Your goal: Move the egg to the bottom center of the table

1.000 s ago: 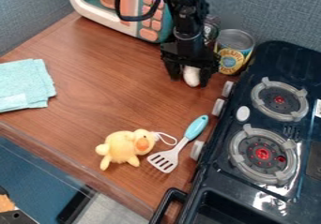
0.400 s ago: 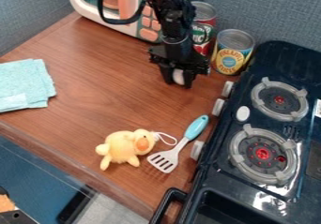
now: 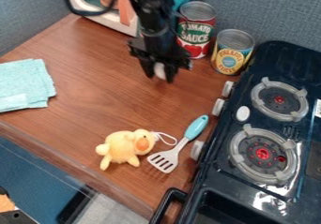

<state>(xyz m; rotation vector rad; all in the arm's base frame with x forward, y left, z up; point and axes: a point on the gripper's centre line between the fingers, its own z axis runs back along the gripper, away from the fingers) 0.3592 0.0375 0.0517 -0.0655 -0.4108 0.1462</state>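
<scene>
I have the pincer [image 3: 160,74] closed around the egg [image 3: 160,70], well behind the duck [image 3: 127,146] on the desk [image 3: 94,73]. The goal seems close to the duck, so if I travel low I could knock it or the spatula [image 3: 197,127] beside it. A loose grip could drop the egg; a hasty release could roll it.
</scene>
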